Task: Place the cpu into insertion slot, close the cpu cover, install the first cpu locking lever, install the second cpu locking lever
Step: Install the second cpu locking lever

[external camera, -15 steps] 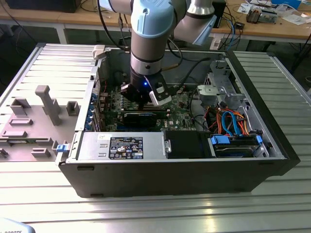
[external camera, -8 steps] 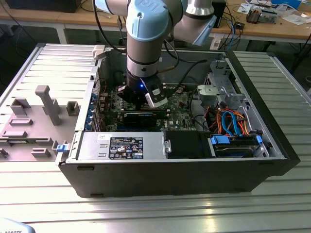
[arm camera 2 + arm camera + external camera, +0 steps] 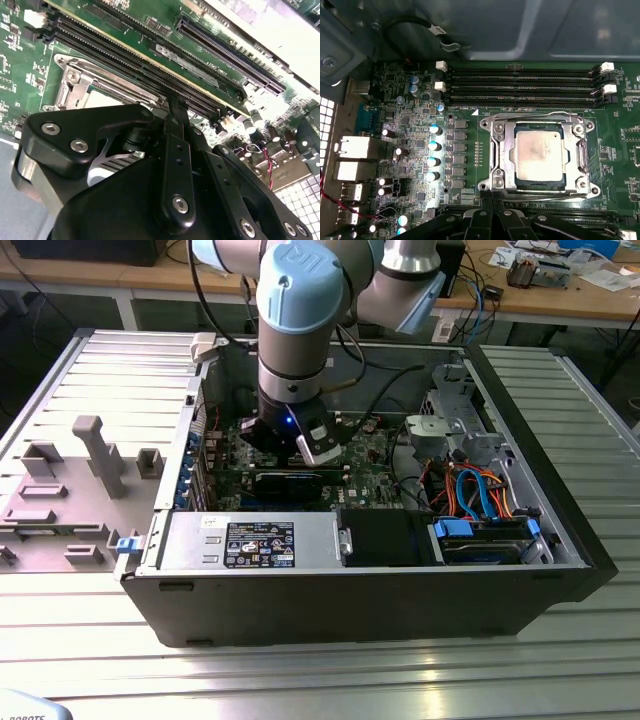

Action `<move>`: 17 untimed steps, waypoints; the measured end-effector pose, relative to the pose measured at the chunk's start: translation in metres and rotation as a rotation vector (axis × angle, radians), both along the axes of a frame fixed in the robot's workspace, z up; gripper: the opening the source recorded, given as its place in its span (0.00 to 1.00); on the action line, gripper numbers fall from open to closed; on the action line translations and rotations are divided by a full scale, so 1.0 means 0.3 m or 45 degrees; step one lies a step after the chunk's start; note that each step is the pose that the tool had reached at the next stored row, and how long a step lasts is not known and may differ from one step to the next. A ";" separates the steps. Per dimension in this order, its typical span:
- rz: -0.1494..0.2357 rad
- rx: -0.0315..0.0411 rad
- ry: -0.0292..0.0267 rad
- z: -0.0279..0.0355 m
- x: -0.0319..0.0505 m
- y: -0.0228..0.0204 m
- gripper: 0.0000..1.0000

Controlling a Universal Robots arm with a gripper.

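In the first wrist view the cpu (image 3: 540, 155), a silver-grey square, lies seated in the insertion slot (image 3: 586, 188). The cpu cover (image 3: 501, 150), a silver frame, lies flat around the chip. One thin metal lever (image 3: 535, 114) runs along the cover's edge beside the memory slots. A second one (image 3: 540, 196) runs along the opposite edge, right by my fingertips. My gripper (image 3: 492, 202) is shut, its black tips together at that edge of the socket. The second wrist view has the gripper (image 3: 175, 107) at the corner of the cover (image 3: 75, 85). In the exterior view the gripper (image 3: 292, 443) is low inside the computer case.
Long black memory slots (image 3: 520, 85) lie beside the socket. Capacitors (image 3: 434, 145) and rear ports (image 3: 355, 147) stand on the board's other side. The case walls (image 3: 520, 410), a drive cage (image 3: 450, 430), cables (image 3: 480, 490) and the power supply (image 3: 260, 540) surround the arm.
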State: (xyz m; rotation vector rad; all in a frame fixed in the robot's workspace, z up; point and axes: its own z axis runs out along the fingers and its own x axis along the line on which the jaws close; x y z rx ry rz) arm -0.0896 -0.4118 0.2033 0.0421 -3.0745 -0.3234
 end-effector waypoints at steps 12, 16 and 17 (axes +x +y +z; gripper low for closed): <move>0.000 0.0275 -0.0001 -0.016 -0.018 0.005 0.11; 0.000 0.0272 0.0000 -0.018 -0.022 0.014 0.11; 0.000 0.0271 0.0000 -0.018 -0.023 0.016 0.11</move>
